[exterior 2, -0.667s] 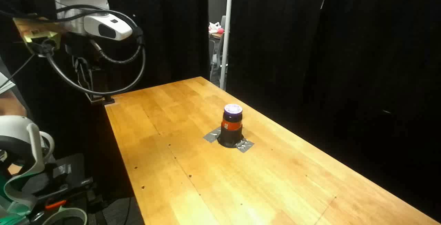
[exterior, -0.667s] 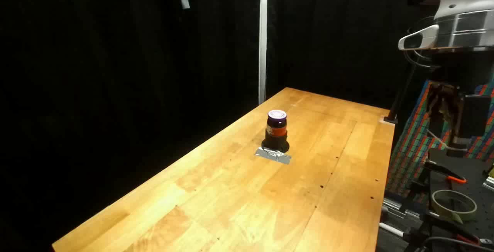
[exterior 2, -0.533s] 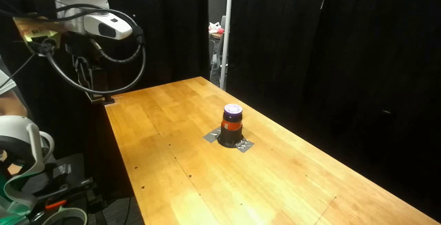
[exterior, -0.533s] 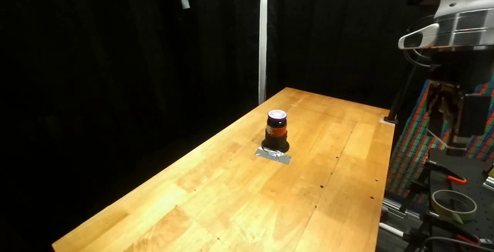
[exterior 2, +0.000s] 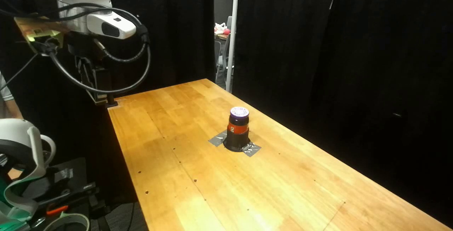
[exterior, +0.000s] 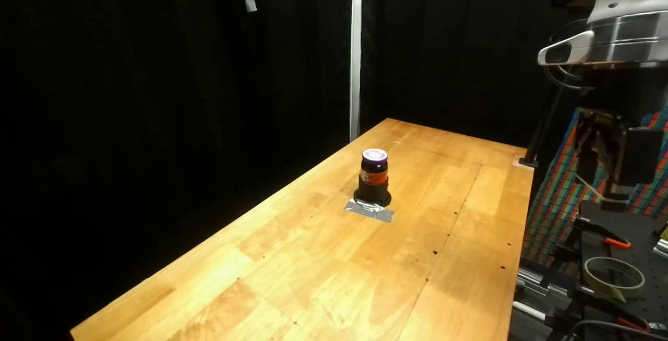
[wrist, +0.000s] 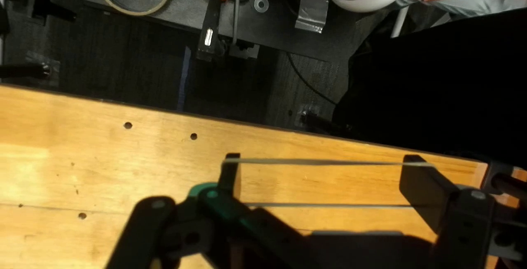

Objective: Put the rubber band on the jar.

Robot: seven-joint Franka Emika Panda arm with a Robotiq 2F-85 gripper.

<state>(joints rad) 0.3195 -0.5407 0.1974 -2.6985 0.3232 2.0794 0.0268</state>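
The black pincer [wrist: 323, 166] has its fingers spread apart, a thin, pale rubber band [wrist: 315, 162] stretched across them. In an exterior view the purple-lidded, orange-labelled cylindrical jar [exterior 2: 238, 128] lies right of the pincer and well apart, its long axis vertical, standing in a round black holder [exterior 2: 236, 140]. The light-brown wooden surface [exterior 2: 170, 114] stretches between them; the jar stands nearer its edge by the black curtain [exterior 2: 290, 47]. Crossing level, then lowering straight over the jar, looks likely, with room around it.
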